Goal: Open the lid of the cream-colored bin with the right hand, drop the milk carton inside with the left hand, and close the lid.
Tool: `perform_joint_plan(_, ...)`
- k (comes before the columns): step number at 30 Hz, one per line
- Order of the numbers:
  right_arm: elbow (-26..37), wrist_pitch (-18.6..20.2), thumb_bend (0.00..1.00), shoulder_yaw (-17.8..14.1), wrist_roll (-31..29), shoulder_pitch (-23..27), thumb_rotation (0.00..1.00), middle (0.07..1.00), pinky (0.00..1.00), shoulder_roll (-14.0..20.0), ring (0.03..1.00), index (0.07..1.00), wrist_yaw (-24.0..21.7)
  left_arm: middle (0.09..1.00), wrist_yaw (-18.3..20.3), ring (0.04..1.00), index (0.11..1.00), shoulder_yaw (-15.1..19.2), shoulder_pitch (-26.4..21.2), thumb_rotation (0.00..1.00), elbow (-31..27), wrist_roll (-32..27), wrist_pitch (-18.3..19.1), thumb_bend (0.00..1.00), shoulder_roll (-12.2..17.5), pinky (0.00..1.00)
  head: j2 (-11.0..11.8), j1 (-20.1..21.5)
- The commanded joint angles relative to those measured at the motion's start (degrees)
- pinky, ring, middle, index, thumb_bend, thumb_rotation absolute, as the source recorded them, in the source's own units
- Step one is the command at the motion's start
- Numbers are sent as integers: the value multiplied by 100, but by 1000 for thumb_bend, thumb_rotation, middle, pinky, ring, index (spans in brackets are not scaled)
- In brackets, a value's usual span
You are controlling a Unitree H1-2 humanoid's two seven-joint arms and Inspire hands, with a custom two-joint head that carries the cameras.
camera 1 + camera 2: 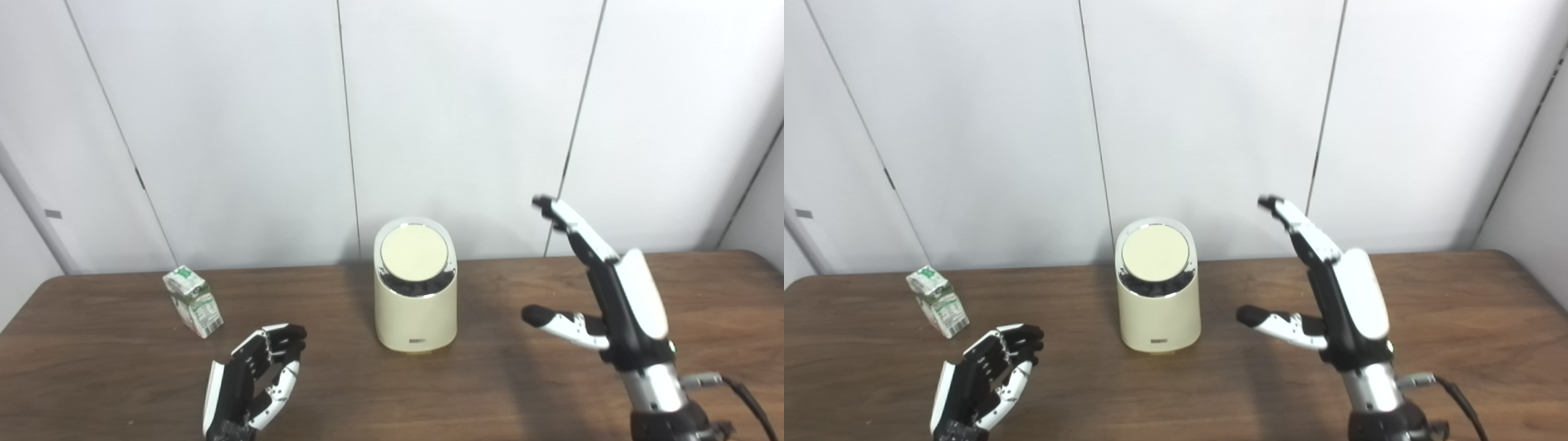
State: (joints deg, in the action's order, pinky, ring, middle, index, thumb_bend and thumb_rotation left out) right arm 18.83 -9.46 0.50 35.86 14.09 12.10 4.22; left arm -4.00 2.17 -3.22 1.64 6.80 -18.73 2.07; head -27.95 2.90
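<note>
The cream-colored bin (pixel 416 318) stands upright near the middle of the brown table (pixel 490 392), its round lid (pixel 414 252) down and shut. A small green-and-white milk carton (pixel 192 301) stands tilted at the left, apart from both hands. My left hand (pixel 257 380) is partly closed and empty, low at the front left, below and right of the carton. My right hand (pixel 603 294) is open, raised above the table to the right of the bin, fingers pointing up and thumb out toward the bin. It touches nothing.
White wall panels (pixel 465 110) stand behind the table's far edge. A dark cable (pixel 744 392) runs from my right wrist at the bottom right.
</note>
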Motion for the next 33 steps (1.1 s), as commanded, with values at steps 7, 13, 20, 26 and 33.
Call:
perform_joint_plan(7,607,804,760,282,748,978,994,995,835,195,980,973,-1036,663,-66,636,655,-15,-26,195,204,60,-150,190,-1,561,38,-21)
perform_joint_plan(13,556,1162,786,601,1214,1484,987,1000,890,307,1000,953,-1753,665,-72,636,656,-24,-19,183,209,67,-201,189,-8,563,40,-60)
perform_joint_plan(20,44,1123,774,985,1758,1793,984,1000,917,277,1000,933,-1776,666,-89,639,653,-18,1,212,189,58,-199,200,-37,565,24,-88)
perform_joint_plan(26,-574,1375,715,1064,1964,2076,879,1000,910,19,999,972,-1656,666,-90,640,653,-34,33,226,96,106,-141,197,-52,565,16,-140)
perform_joint_plan(33,-1423,1591,696,1102,2028,2445,848,978,895,-171,991,978,-1310,665,-65,641,653,-54,66,199,70,50,-140,206,-100,572,-5,-197)
